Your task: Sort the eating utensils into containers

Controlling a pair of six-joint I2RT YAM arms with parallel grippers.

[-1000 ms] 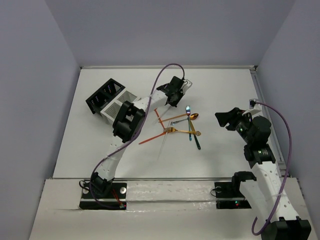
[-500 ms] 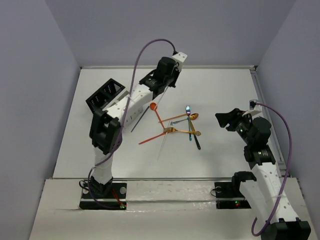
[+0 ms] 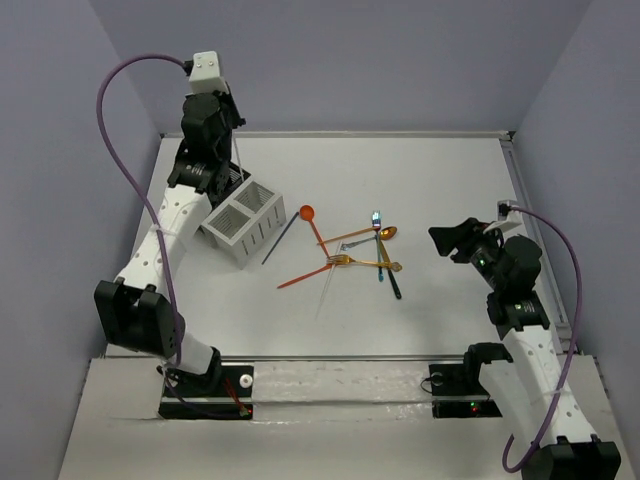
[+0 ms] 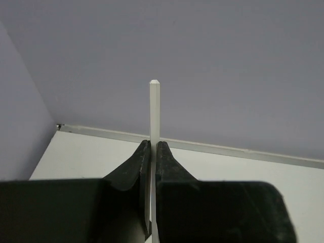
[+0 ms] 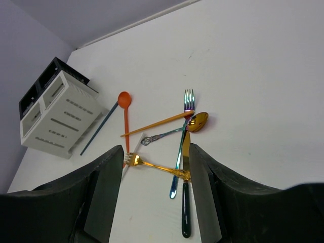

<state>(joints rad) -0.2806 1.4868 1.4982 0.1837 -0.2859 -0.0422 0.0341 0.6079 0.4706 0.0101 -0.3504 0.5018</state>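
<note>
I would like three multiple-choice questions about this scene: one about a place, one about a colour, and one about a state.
1. In the top view, where does the white container stand relative to the utensil pile?
A. left of it
B. right of it
C. inside it

2. Which colour is the spoon lying nearest that container?
A. silver
B. orange
C. white

3. What is the state of the left claw?
A. open and empty
B. shut on a gold fork
C. shut on a white stick

Answers: 1 A, the container stands left of the pile. 2 B, the spoon's round bowl is orange. 3 C, the stick rises out of the closed claw.
</note>
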